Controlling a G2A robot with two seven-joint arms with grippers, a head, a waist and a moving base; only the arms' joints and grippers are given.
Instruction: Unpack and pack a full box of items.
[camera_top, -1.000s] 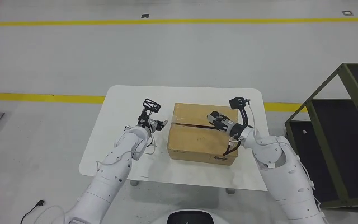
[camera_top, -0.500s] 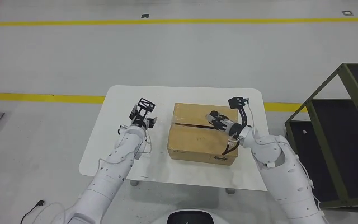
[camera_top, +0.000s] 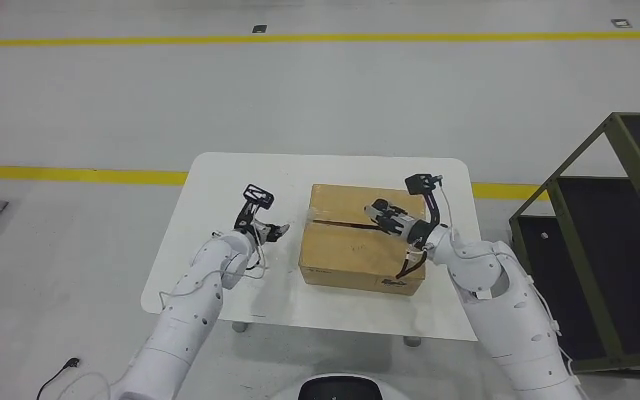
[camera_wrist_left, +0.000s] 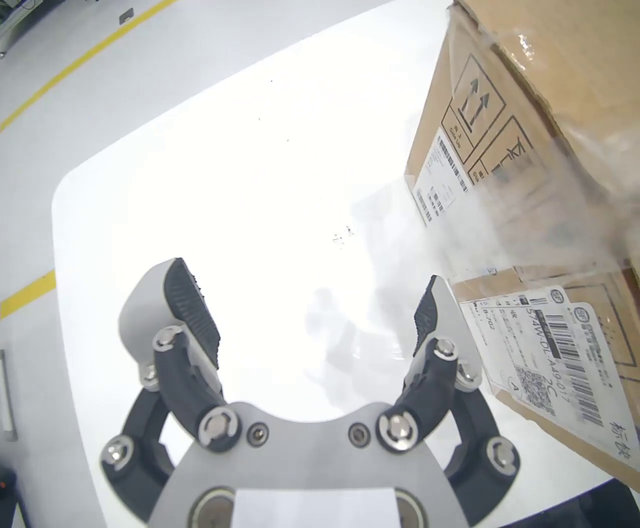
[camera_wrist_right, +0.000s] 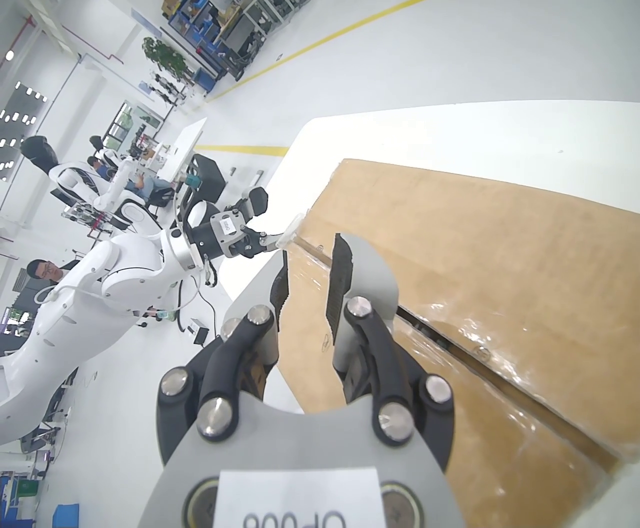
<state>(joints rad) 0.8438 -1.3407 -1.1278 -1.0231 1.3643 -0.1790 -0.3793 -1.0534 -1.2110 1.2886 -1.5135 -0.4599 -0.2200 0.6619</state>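
Observation:
A brown cardboard box (camera_top: 355, 250) stands on the white table (camera_top: 200, 260), with a dark seam across its taped top. My left gripper (camera_top: 268, 230) hovers just off the box's left side and is open (camera_wrist_left: 315, 310). A hazy strip of clear tape (camera_wrist_left: 500, 235) runs from the box's edge (camera_wrist_left: 525, 150) toward one of its fingers (camera_wrist_left: 432, 320). My right gripper (camera_top: 378, 212) hangs over the box top near the seam (camera_wrist_right: 500, 370). Its fingers (camera_wrist_right: 345, 280) are close together (camera_wrist_right: 307, 285) with nothing visible between them. The right wrist view shows the left gripper (camera_wrist_right: 265, 242) beside the box's far corner.
Bare tabletop lies to the left of the box and behind it (camera_top: 330, 170). A green metal rack (camera_top: 590, 230) stands on the floor to the right of the table. The box's front side sits near the table's near edge.
My left gripper drew back from the box's left edge, then came down and a little back toward it, with the wrist turned. My right gripper has hardly moved.

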